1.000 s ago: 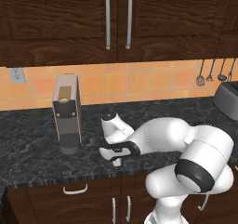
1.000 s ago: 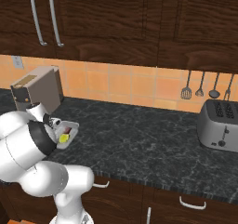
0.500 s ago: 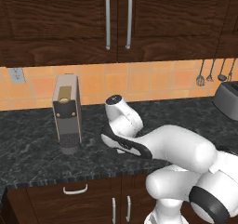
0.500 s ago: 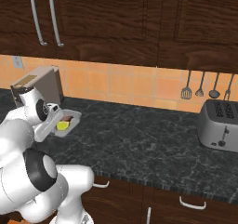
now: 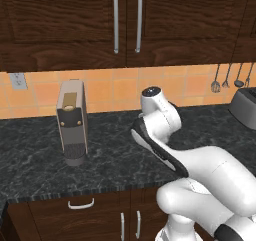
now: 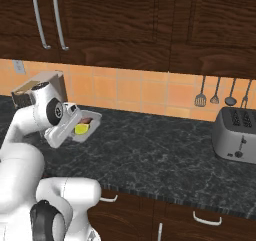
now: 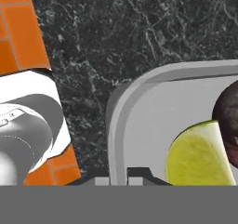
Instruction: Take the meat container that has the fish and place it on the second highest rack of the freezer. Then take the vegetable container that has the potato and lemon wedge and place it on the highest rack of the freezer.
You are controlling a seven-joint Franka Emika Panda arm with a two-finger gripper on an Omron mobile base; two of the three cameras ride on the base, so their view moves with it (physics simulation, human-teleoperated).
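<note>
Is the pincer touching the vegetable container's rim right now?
Touching. In the hand view the pincer is shut on the near rim of the container, its dark tips straddling the grey edge, with the lemon wedge just inside.

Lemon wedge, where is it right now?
In the grey tray that the gripper holds above the counter; the lemon wedge lies beside the potato.

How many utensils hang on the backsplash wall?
4, in the right base view: slotted spatula, whisk, ladle, fork, left to right above the silver toaster. None look hidden.
</note>
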